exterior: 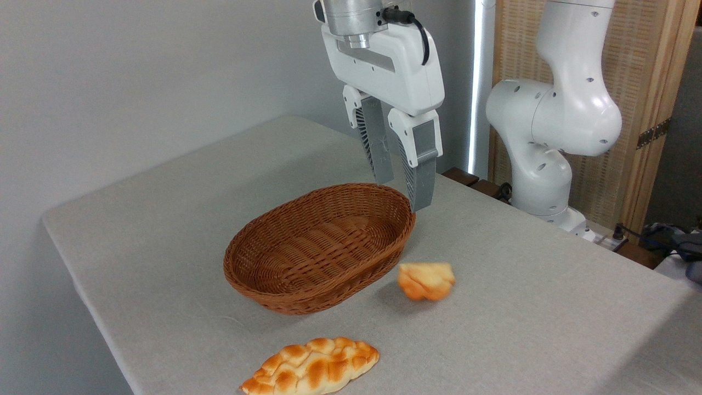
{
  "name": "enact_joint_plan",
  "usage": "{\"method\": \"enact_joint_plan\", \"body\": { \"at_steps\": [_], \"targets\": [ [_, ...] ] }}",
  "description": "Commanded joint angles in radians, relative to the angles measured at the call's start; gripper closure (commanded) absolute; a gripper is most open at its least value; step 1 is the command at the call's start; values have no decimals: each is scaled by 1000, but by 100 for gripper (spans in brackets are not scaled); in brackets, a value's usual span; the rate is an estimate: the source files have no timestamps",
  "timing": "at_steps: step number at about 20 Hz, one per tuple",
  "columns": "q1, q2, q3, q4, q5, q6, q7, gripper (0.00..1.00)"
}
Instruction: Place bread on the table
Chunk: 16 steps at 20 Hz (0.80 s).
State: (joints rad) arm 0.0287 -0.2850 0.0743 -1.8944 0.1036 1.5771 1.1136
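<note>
Table (548, 307): basket (307, 274), bread (426, 280), loaf (312, 367).

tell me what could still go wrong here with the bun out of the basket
1. The bun looks blurred, so it may be rolling; it could drift toward the table edge.
2. The end effector hangs well above the table with its fingers wide apart; a careless move could knock the basket.
3. A shoved basket might push the bun or the braided loaf, which lies near the front edge.
</note>
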Motion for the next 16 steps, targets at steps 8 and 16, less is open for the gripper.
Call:
{"method": "enact_joint_plan", "body": {
  "at_steps": [8, 16],
  "targets": [
    [-7, 6, 7, 14, -18, 3, -17, 0],
    [-58, 53, 2, 47, -99, 9, -266, 0]
  ]
}}
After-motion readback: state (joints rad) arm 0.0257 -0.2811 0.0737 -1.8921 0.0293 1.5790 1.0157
